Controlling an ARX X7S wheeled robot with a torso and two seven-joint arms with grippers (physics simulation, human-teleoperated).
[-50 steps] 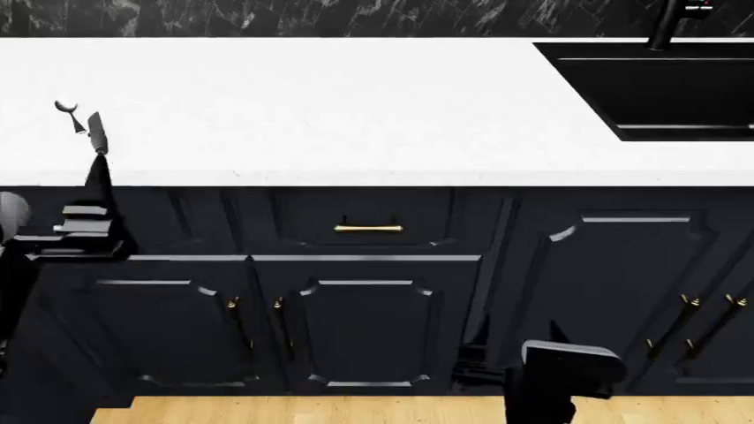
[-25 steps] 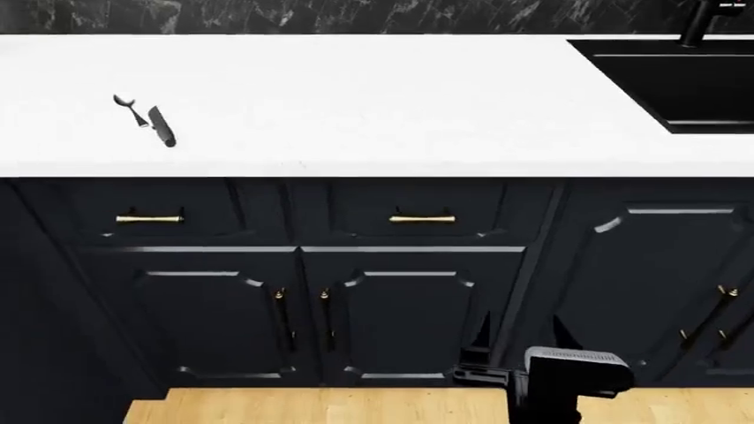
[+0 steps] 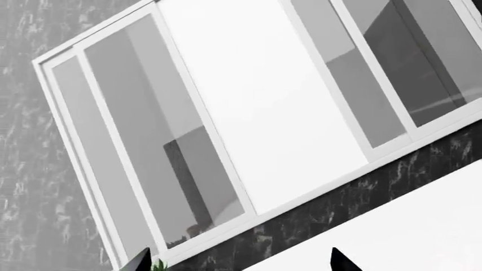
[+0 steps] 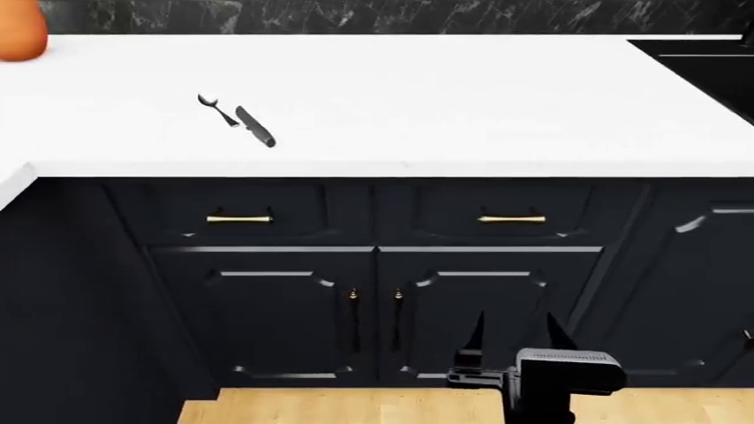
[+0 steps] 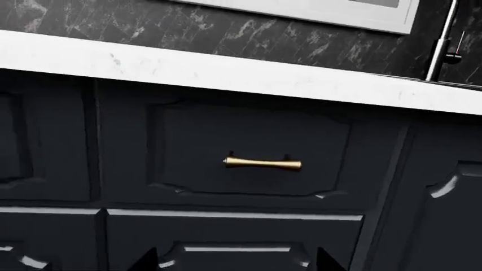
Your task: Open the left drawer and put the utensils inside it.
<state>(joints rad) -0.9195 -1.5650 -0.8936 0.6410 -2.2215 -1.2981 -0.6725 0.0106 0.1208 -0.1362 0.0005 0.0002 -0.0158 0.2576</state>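
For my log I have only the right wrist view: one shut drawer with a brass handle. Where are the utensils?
Observer: In the head view, the spoon and knife lie on the counter, above the left drawer.
Reviewer: Is that drawer open?
Observer: No, it is shut, like the right drawer beside it.
Reviewer: And the other arm?
Observer: The left hand is open, and its camera faces a window.

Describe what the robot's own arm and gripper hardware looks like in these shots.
The right gripper is matte black, with two thin pointed fingers rising from a boxy dark grey housing with rounded corners. In the right wrist view only its black finger tips poke in. The left gripper also shows only two black pointed tips. No cables or markings are visible.
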